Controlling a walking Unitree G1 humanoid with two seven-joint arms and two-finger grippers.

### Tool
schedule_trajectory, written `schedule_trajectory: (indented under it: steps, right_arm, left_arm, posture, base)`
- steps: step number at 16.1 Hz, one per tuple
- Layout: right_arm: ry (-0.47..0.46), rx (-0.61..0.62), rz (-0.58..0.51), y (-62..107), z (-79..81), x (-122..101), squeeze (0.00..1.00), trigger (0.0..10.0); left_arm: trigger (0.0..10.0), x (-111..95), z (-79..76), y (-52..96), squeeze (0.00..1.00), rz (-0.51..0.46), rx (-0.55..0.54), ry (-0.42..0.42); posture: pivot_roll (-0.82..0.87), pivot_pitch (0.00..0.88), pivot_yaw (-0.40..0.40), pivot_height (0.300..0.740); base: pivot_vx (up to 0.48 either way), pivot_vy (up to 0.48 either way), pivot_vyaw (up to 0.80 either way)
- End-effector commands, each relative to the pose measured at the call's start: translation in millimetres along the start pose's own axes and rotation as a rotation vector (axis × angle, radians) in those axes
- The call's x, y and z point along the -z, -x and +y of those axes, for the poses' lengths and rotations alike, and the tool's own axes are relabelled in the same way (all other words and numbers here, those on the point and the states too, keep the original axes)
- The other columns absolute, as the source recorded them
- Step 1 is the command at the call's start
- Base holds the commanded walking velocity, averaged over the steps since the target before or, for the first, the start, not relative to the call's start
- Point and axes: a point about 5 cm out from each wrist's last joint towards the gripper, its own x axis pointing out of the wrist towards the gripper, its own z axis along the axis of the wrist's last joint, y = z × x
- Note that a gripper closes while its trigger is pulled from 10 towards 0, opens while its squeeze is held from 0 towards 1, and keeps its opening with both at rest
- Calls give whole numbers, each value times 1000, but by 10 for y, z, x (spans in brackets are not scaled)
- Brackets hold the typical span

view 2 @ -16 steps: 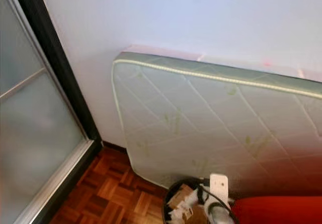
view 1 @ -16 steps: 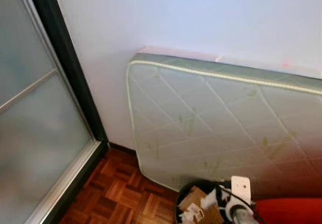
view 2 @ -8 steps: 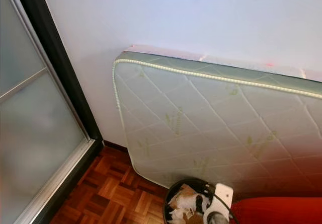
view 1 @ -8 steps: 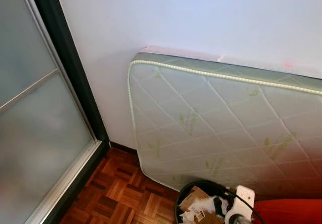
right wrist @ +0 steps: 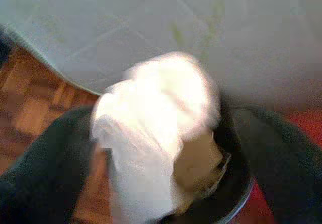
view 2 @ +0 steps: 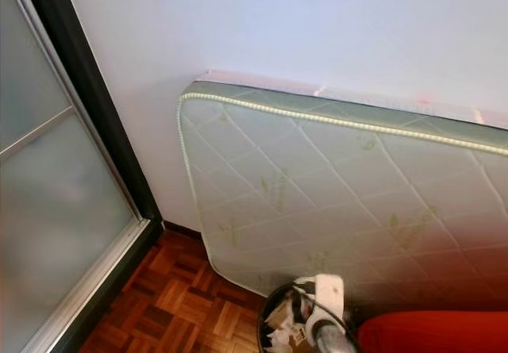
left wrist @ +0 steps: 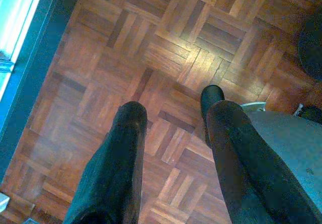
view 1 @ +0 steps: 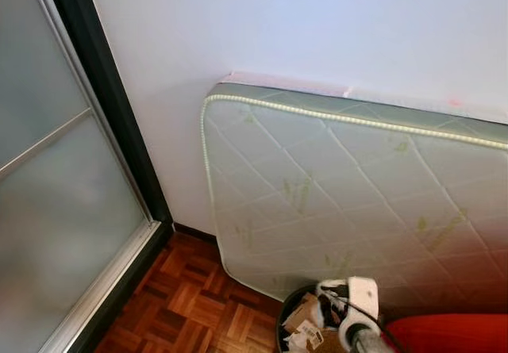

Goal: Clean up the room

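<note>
Right gripper (right wrist: pixel 151 148) is positioned above black bin (view 1: pixel 298 305), at foot of mattress (view 1: pixel 357 194) leaned on wall. White tissue (right wrist: pixel 156 128) is seen between its fingers, over bin opening; grip cannot be told through blur. Left gripper (left wrist: pixel 173 116) is held unclenched and empty over wood floor (left wrist: pixel 166 48).

Waste bin (view 1: pixel 295 299): round, black, upright on the parquet floor, just in front of the lower edge of a quilted mattress that leans on the wall. Holds brown cardboard scraps (view 1: pixel 300 313) and crumpled white paper, one scrap bearing a printed label.

Crumpled white tissue (right wrist: pixel 151 133): bunched, soft-edged, blurred; between the two black fingers of the right gripper (right wrist: pixel 151 148), directly above the bin's open mouth.
</note>
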Motion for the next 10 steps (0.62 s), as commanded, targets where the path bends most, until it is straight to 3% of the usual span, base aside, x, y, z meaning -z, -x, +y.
schedule_trajectory:
  steps: [1, 3, 4, 6, 8, 9, 10]
  right_arm:
    - [-37, 60, 63, 8, -107, 67, 0, 10000]
    - [192, 62, 63, 20, -132, 88, 0, 10000]
    - [225, 50, 37, 19, -125, 65, 0, 10000]
    - [143, 71, -137, 0, -109, -185, 0, 10000]
    - [88, 52, -213, -13, -87, -335, 0, 10000]
    - [108, 34, -161, -23, -63, -282, 0, 10000]
    - [283, 51, 69, -2, -94, 38, 0, 10000]
  left_arm:
    - [10000, 105, 35, 32, 0, 33, -8, 0]
    - [10000, 106, 33, 31, 0, 34, -9, -1]
    - [10000, 106, 33, 31, 0, 34, -9, -1]
    - [10000, 104, 35, 31, 0, 34, -10, -1]
    - [10000, 103, 34, 31, 0, 33, -9, -3]
    - [10000, 103, 35, 31, 0, 33, -9, -3]
    - [10000, 102, 36, 30, 0, 33, -10, -2]
  posture:
    - [38, 137, 0, 740]
    - [39, 137, 0, 740]
    - [40, 139, -1, 740]
    - [40, 142, -2, 740]
    - [38, 141, 0, 740]
    - [39, 141, 0, 740]
    - [39, 141, 0, 740]
  base:
    - [0, 0, 0]
    - [0, 0, 0]
    - [0, 0, 0]
    - [0, 0, 0]
    - [0, 0, 0]
    - [0, 0, 0]
    - [0, 0, 0]
